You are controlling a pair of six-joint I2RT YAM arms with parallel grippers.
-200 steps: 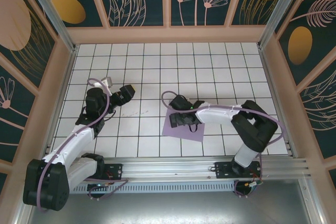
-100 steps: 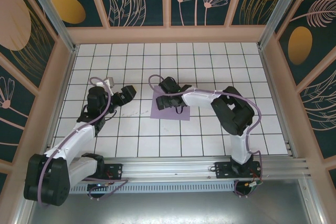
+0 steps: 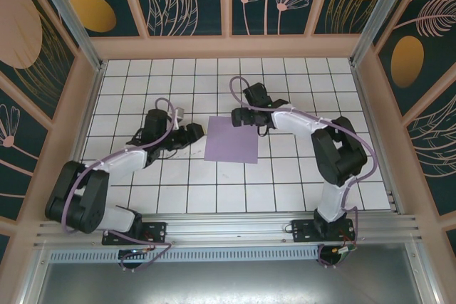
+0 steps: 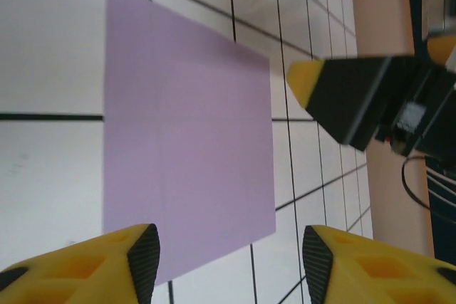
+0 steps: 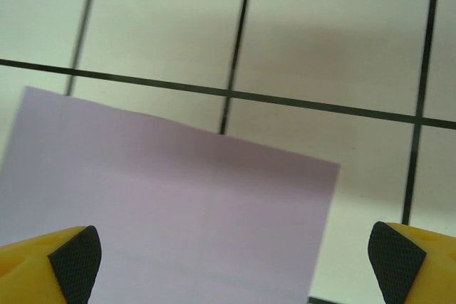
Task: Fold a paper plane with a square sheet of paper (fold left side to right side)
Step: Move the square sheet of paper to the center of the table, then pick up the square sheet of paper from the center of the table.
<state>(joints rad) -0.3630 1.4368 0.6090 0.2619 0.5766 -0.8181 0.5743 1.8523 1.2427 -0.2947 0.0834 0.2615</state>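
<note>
Lavender square sheet of paper (image 3: 231, 140) lies flat mid-way across the table (image 3: 299, 176). Beside its left edge the left gripper (image 3: 195, 134) sits half apart, empty; at its far edge the right gripper (image 3: 240, 116) gapes wide, empty. Thin paper may skid or crumple when pinched.

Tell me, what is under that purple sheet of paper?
The purple sheet lies flat on the white tiled table. Black grid lines run up to its edges and vanish beneath it. The tiles it covers are hidden, but no bump suggests anything else lies underneath.
</note>
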